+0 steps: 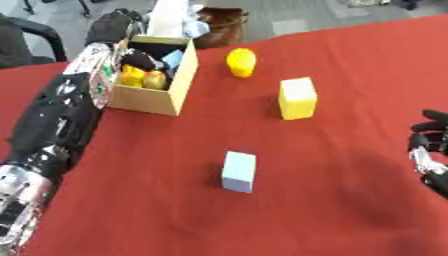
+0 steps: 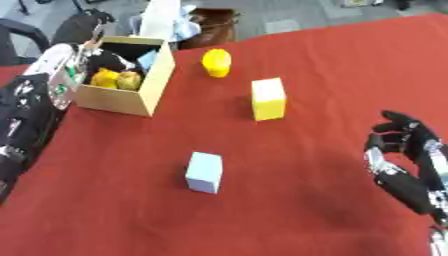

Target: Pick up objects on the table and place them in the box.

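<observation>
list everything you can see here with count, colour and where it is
cardboard box: 1, tan, far left of the table, open top
things in the box: several, yellow, dark and pale blue, cannot tell more
round yellow object: 1, yellow, right of the box, far side
yellow block: 1, yellow, upright, mid table
pale blue block: 1, pale blue, upright, nearest the robot
tablecloth: 1, red, covers the table
brown bag: 1, on the floor behind the table
left hand: black, at the left edge of the box
right hand: black and silver, right edge, fingers relaxed, holding nothing
</observation>
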Action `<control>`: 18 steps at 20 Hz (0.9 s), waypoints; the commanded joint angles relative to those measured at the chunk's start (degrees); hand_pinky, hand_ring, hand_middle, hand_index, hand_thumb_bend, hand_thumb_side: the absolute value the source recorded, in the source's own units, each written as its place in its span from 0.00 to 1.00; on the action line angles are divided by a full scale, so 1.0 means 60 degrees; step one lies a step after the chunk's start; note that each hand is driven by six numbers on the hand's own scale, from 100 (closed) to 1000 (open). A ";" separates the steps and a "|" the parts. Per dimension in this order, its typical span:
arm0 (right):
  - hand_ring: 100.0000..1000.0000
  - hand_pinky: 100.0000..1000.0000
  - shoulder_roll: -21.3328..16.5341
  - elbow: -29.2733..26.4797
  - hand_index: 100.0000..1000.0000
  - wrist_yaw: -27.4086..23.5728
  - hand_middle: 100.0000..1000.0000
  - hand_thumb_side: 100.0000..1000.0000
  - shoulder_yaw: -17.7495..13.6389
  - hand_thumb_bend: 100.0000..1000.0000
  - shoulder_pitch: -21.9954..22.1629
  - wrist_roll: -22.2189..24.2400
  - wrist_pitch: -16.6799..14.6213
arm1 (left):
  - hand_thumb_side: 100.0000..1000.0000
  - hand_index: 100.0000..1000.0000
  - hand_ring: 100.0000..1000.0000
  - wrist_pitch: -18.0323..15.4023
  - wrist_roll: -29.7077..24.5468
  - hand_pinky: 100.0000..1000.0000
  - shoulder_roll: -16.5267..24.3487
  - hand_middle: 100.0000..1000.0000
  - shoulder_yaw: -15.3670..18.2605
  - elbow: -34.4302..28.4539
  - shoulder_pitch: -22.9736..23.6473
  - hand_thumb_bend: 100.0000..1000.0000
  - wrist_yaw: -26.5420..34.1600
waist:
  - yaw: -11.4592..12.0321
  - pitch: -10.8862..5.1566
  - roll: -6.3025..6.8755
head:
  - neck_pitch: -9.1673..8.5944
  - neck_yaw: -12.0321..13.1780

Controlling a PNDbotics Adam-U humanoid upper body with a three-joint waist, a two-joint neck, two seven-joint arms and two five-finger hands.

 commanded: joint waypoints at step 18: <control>0.70 0.68 -0.2472 0.0693 0.89 0.0712 0.71 0.12 0.0864 0.00 -0.2140 0.0869 -0.0905 | 0.29 0.75 0.64 -0.1923 0.1730 0.66 0.1845 0.59 0.0103 -0.4610 0.3300 0.65 0.3137 | 0.1498 -0.0450 -0.0707 | 0.0426 -0.0865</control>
